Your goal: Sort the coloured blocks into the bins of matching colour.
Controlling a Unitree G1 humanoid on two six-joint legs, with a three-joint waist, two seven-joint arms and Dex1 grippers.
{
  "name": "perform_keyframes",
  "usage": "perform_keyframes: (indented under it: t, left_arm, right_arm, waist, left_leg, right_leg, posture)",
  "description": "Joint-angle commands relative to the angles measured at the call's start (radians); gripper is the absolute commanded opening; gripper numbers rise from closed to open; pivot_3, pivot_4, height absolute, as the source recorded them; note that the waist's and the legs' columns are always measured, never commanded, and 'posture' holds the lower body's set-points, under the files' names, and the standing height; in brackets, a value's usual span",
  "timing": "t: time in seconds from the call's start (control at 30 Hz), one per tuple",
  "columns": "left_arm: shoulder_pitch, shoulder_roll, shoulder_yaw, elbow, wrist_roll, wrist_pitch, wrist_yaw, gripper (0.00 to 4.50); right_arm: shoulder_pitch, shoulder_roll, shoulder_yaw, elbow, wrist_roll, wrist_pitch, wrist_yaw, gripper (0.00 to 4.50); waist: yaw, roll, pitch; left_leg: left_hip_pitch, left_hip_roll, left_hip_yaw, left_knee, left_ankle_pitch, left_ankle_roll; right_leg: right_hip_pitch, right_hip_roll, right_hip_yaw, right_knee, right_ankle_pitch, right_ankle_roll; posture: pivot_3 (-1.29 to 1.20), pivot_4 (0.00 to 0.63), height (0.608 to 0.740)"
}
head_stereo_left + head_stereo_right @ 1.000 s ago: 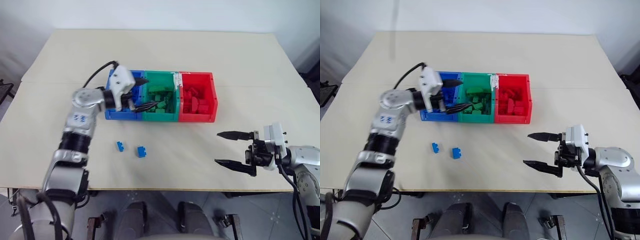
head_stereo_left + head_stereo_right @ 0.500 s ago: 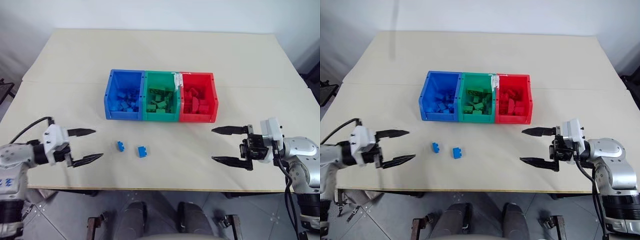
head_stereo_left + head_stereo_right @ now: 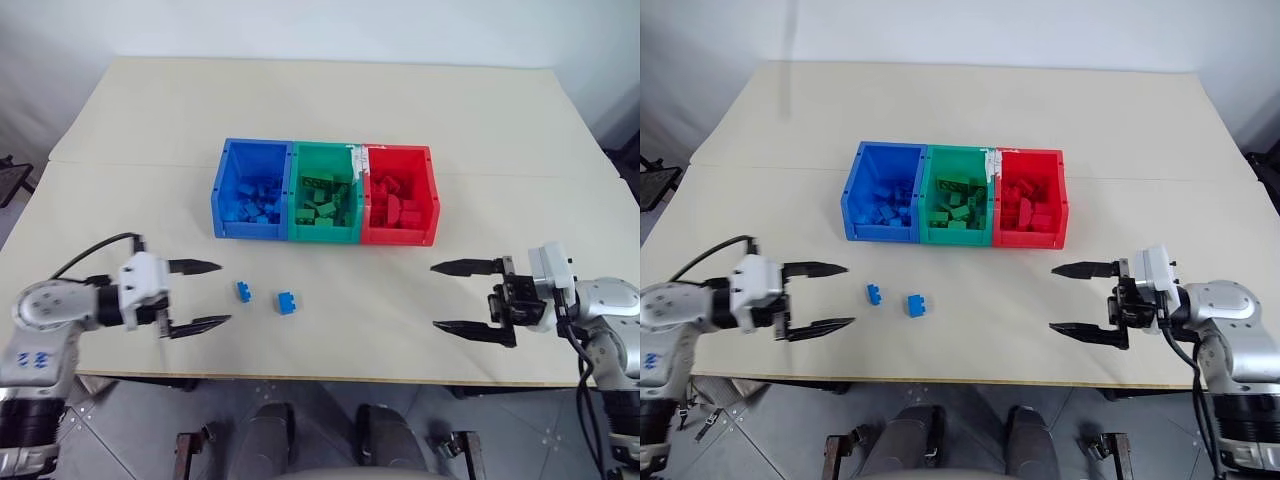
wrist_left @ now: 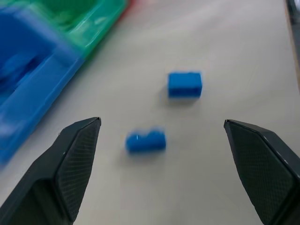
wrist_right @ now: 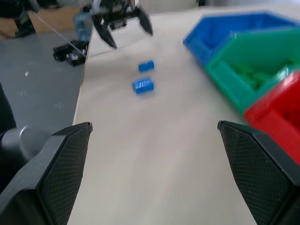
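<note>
Two small blue blocks lie on the beige table in front of the bins: one [image 3: 243, 291] to the left, the other [image 3: 287, 302] just right of it; both also appear in the left wrist view [image 4: 146, 141] [image 4: 185, 85]. The joined bins stand mid-table: blue bin [image 3: 250, 190], green bin [image 3: 324, 193], red bin [image 3: 398, 196], each holding several bricks of its own colour. My left gripper [image 3: 205, 296] hangs open near the front left edge, pointing at the two loose blocks. My right gripper [image 3: 452, 297] stands open and empty at the front right, pointing left.
The table's front edge [image 3: 330, 377] runs just below both grippers. A seam [image 3: 130, 163] crosses the tabletop behind the bins. Grey floor lies beyond the table's left side.
My left arm has left the bins and swung back and down to the table's front left, its gripper still open. The right gripper has barely moved.
</note>
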Motion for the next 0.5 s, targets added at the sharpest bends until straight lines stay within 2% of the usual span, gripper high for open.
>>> perform_keyframes:
  t: [0.03, 0.27, 0.4, 0.5]
  left_arm:
    - [-0.076, -0.043, -0.105, -0.021, 0.08, 0.023, 0.05, 4.48]
    - [-0.13, -0.099, -0.258, -0.047, 0.171, 0.171, 0.11, 4.48]
    - [-0.122, -0.114, -0.291, -0.057, 0.194, 0.214, 0.136, 4.48]
    - [-0.118, -0.132, -0.296, -0.054, 0.185, 0.22, 0.14, 3.88]
  right_arm:
    - [0.033, -0.034, -0.069, -0.016, 0.034, -0.002, 0.022, 4.5]
    - [0.122, -0.018, -0.122, -0.087, 0.038, -0.005, -0.042, 4.5]
    - [0.168, 0.002, -0.132, -0.139, 0.047, 0.0, -0.08, 4.5]
    - [0.171, 0.012, -0.125, -0.156, 0.05, 0.003, -0.102, 4.5]
  waist:
    - [0.0, 0.0, 0.0]
    - [-0.006, 0.0, 0.0]
    - [0.0, 0.0, 0.0]
    - [0.003, 0.0, 0.0]
  left_leg:
    - [0.0, 0.0, 0.0, 0.0, 0.0, 0.0]
    - [0.0, 0.001, 0.001, 0.0, 0.0, 0.0]
    - [0.0, 0.001, 0.0, 0.001, 0.0, 0.0]
    - [0.0, 0.0, 0.0, 0.001, 0.001, 0.0]
  right_leg:
    - [0.0, 0.0, 0.0, 0.0, 0.0, 0.0]
    - [0.0, 0.002, 0.0, 0.0, 0.0, 0.0]
    - [0.001, 0.001, 0.0, 0.0, 0.0, 0.0]
    - [0.001, 0.001, 0.001, -0.001, 0.0, 0.0]
  posture:
    - [0.0, 0.15, 0.74]
    - [0.0, 0.15, 0.74]
    - [0.0, 0.15, 0.74]
    - [0.0, 0.15, 0.74]
